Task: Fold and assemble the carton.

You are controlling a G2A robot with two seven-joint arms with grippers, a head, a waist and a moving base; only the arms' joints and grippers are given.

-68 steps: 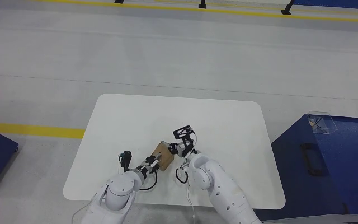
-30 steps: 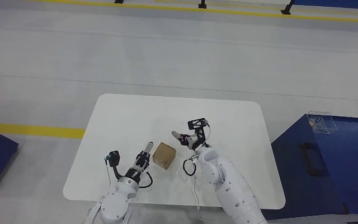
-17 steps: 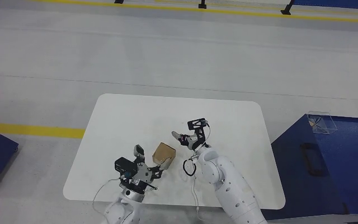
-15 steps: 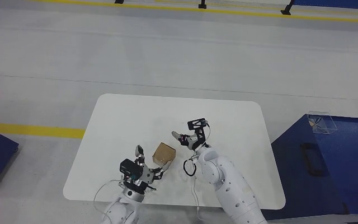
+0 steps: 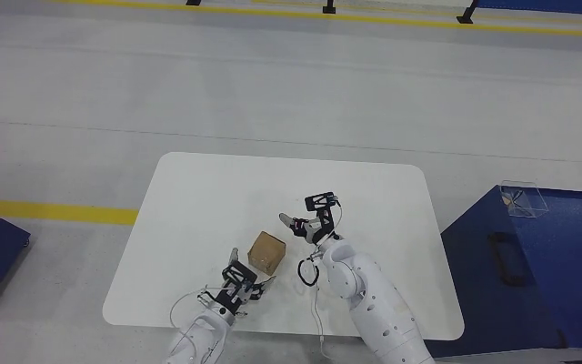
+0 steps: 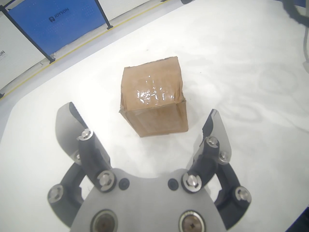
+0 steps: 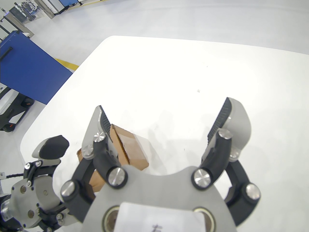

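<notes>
The surface (image 5: 227, 191) is a white rounded rectangle. Seen from the top view, bare area extends from 9 o'clock through 12 o'clock to 3 o'clock of the centre, out to the edges.

The carton (image 5: 266, 252) stands just off the centre of the surface, toward 7 o'clock. It is a closed brown cube with glossy tape over its top face. It rests flat and its edges are clear of both arms. The surface edge at 6 o'clock is the nearest edge to it.

The left gripper (image 6: 140, 111) sits at 7 o'clock of the carton, between the carton and the 6 o'clock edge. Its jaws are spread wide and hold nothing. The carton lies just ahead of them, apart from both fingertips.

The right gripper (image 7: 164, 105) sits at 2 o'clock of the carton, near it but not touching. Its jaws are also spread wide and empty, over bare surface.
</notes>
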